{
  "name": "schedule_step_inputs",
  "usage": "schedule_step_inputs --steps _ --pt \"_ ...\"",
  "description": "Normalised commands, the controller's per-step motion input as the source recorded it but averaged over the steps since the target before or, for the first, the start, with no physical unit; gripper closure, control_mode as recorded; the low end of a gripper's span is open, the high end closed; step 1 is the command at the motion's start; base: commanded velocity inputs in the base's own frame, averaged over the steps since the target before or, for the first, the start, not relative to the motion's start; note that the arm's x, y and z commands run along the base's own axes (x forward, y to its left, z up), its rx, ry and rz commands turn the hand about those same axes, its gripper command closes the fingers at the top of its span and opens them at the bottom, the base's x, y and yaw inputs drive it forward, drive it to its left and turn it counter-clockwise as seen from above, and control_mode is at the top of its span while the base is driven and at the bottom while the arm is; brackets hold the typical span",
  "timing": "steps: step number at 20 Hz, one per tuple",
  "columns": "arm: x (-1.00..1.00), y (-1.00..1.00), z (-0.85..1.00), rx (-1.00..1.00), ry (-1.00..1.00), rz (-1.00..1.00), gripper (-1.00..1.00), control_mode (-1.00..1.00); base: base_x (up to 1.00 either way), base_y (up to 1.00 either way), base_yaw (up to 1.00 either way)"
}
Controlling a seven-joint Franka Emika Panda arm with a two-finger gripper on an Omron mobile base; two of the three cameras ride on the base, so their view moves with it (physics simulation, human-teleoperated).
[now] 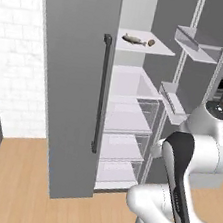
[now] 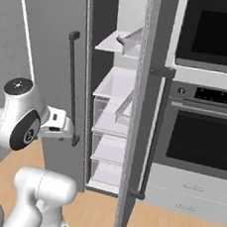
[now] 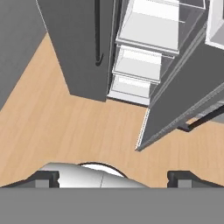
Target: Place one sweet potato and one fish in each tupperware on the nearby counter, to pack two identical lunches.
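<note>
Open fridge (image 1: 133, 112) ahead over wooden floor (image 3: 65, 118). High on its top shelf (image 1: 158, 50), fish (image 1: 133, 39) beside sweet potato (image 1: 151, 42). Down low, gripper (image 3: 113, 178) spread wide, empty, touching nothing.

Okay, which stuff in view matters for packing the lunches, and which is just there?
For the job: fish and sweet potato, both on the fridge's upper shelf; hand, open.
Just there: clear fridge bins, fridge door handle, wall oven.

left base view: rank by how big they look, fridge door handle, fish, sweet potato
1. fridge door handle, by far the largest
2. fish
3. sweet potato, smallest

The handle is nearer the camera, so its lead is partly perspective.
</note>
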Motion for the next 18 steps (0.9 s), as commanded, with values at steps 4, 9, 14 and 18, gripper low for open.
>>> schedule_step_inputs --steps 4,9,14,18 --pt "0.0 0.0 0.0 0.0 0.0 0.0 -1.0 1.0 0.14 0.74 -0.02" --pt "0.0 0.0 0.0 0.0 0.0 0.0 -1.0 1.0 0.47 0.1 -0.08" --pt "0.0 0.0 0.0 0.0 0.0 0.0 -1.0 1.0 0.7 -0.13 -0.09" --pt "0.0 0.0 0.0 0.0 0.0 0.0 -1.0 1.0 0.76 -0.23 -0.06"
